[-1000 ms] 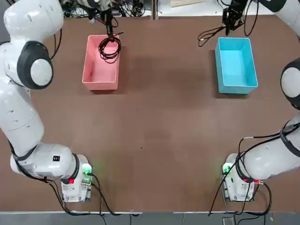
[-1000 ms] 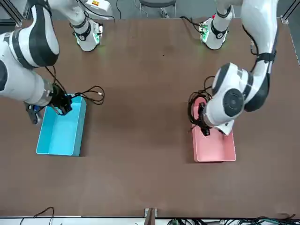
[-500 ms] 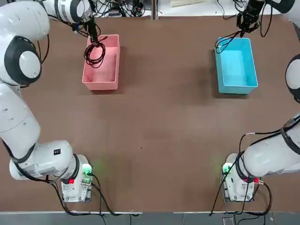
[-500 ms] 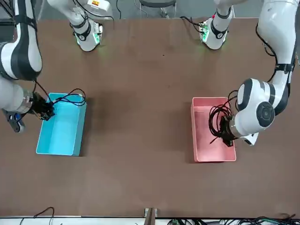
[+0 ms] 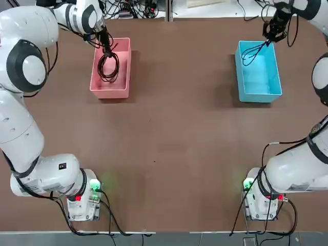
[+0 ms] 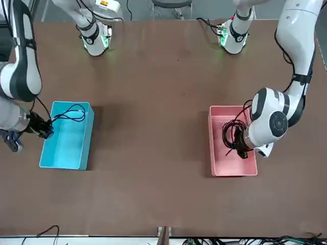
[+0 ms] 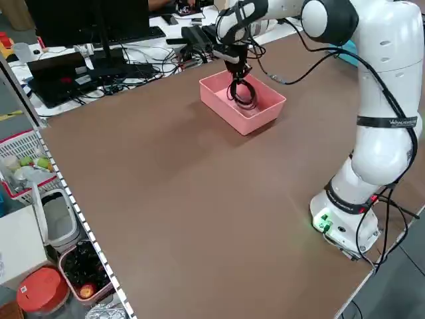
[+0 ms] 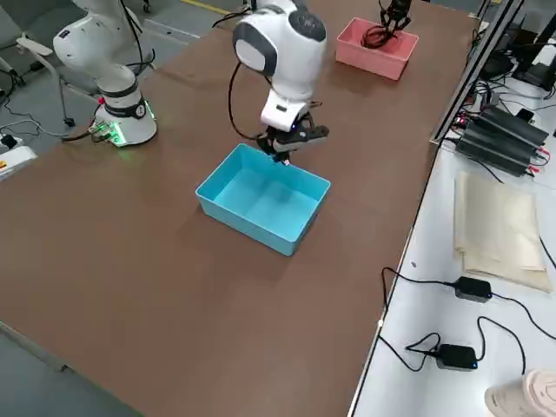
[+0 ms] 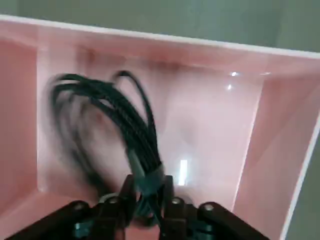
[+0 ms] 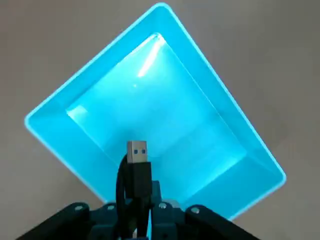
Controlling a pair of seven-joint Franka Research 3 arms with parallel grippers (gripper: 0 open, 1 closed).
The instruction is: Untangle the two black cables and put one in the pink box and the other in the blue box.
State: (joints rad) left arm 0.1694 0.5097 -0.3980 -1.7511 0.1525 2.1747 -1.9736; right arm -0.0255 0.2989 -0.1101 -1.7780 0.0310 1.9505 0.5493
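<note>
Spanning most of the top view, the brown worktop lies bare between the boxes and the arm bases at the bottom. At upper left, the pink box holds a coiled black cable hanging from the left gripper, clamped on it. At upper right, the right gripper, clamped together on the second black cable, dangles it into the blue box. Wire clutter lines the far edge.

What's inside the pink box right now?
A coiled black cable hangs inside the pink box, its top end between the fingers of the left gripper. Nothing else shows. The coil hides part of the floor, so whether it touches bottom is unclear.
</note>
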